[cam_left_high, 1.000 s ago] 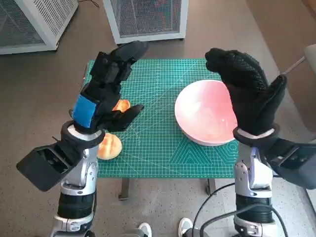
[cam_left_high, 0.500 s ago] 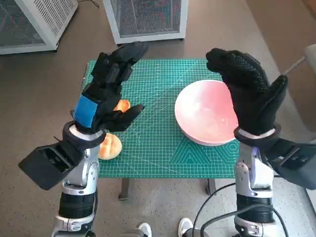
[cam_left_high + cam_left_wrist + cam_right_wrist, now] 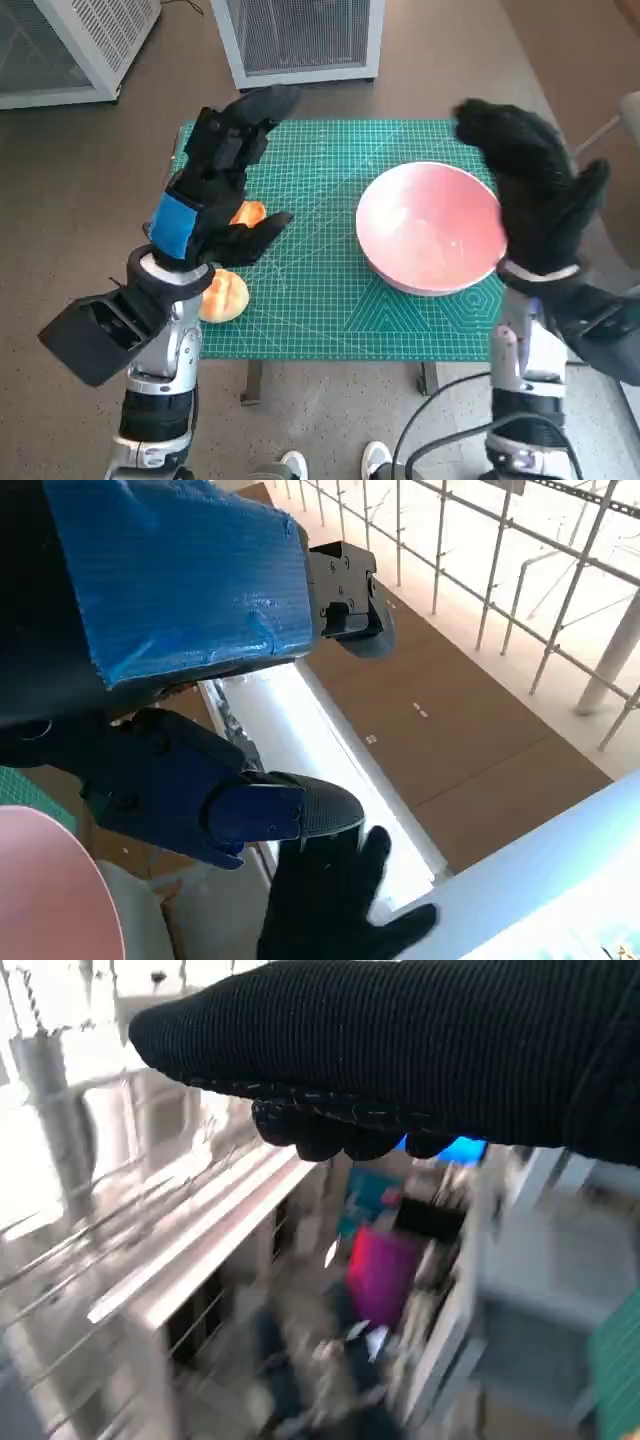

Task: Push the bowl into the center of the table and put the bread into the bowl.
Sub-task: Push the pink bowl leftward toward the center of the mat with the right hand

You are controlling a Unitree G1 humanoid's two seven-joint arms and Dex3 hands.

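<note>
Pink, the bowl [image 3: 430,227] sat right of centre on our table [image 3: 320,300]; both our left hand [image 3: 215,190] and right hand [image 3: 530,190] hovered spread, holding nothing, bread [image 3: 222,297] untouched.

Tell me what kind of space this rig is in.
Probably a lab or workshop: a small table under a green cutting mat, white mesh-fronted cabinets on a bare brown floor, and cables looping beside the right arm.

Brown floor [image 3: 90,200]; 2 white mesh-fronted cabinets [image 3: 300,38] behind the table.
</note>
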